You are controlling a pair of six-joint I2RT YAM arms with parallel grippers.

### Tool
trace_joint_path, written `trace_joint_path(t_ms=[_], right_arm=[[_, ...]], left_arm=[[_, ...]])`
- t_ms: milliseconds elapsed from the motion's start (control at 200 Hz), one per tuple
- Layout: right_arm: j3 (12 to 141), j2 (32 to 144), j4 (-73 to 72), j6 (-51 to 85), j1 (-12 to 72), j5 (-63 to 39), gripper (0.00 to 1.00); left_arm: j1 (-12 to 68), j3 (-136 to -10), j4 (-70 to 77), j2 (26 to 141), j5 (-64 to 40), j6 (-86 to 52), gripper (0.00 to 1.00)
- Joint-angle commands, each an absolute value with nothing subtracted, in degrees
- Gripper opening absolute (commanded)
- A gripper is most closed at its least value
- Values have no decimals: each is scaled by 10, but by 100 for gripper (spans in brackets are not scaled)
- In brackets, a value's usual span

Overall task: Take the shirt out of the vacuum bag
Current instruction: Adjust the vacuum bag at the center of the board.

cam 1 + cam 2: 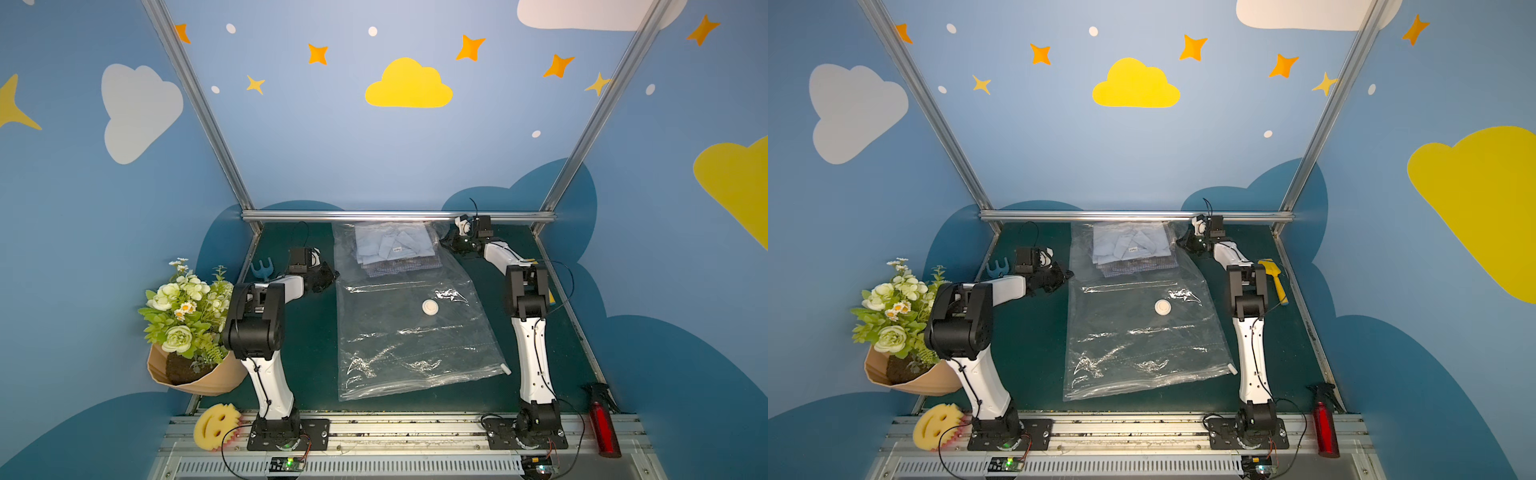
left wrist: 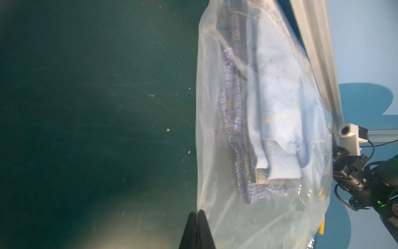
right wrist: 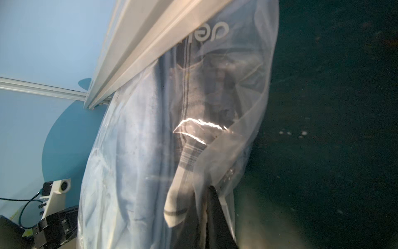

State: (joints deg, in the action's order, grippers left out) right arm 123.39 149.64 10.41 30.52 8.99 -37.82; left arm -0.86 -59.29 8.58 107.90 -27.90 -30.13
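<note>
The clear vacuum bag (image 1: 407, 340) (image 1: 1133, 340) lies flat on the green table, with its white valve (image 1: 431, 308) near the middle and the slider clip (image 1: 505, 369) at its near right corner. A folded light blue shirt (image 1: 395, 245) (image 2: 280, 107) (image 3: 129, 161) sits inside the bag's far end, on top of a checked garment (image 1: 399, 266). My left gripper (image 1: 330, 275) (image 2: 197, 213) is shut at the bag's left edge, and the film runs in between its tips. My right gripper (image 1: 444, 240) (image 3: 207, 189) is shut on the bag's film at the far right corner.
A metal rail (image 1: 395, 216) borders the table just behind the bag. A flower bouquet (image 1: 187, 316) and a blue fork-shaped tool (image 1: 262, 268) stand at the left. At the front are a yellow sponge (image 1: 216, 426) and a red spray bottle (image 1: 602, 424). A yellow brush (image 1: 1273, 278) lies at the right.
</note>
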Motion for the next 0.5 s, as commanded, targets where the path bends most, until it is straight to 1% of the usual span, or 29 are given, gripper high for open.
trace_joint_path(t_ms=[0, 135, 245, 275, 300, 340, 370, 406, 426, 456, 496], right_arm=[[1271, 1518, 143, 292, 117, -389, 8], [1340, 1551, 181, 284, 140, -392, 10], [1396, 1568, 202, 284, 149, -387, 23], [1415, 1570, 218, 279, 148, -383, 27], [1434, 1570, 231, 273, 147, -376, 31], [1456, 1565, 249, 262, 144, -360, 35], [1467, 1557, 259, 254, 141, -348, 37], [1470, 1545, 265, 246, 137, -334, 40], [1468, 1536, 269, 243, 134, -327, 42], [1465, 1520, 276, 237, 129, -318, 44], [1453, 1498, 284, 228, 123, -310, 46]], left_arm=[[-13, -534, 128, 1034, -227, -344, 3], [-10, -453, 153, 983, -184, -387, 3], [1, -399, 182, 950, -170, -434, 3], [4, -392, 192, 942, -179, -447, 6], [9, -387, 194, 933, -181, -456, 11], [21, -384, 188, 916, -170, -464, 20], [31, -386, 181, 902, -157, -465, 33], [41, -390, 169, 885, -143, -462, 51], [44, -394, 162, 876, -138, -460, 58], [45, -399, 153, 862, -130, -457, 66], [43, -408, 135, 842, -116, -451, 74]])
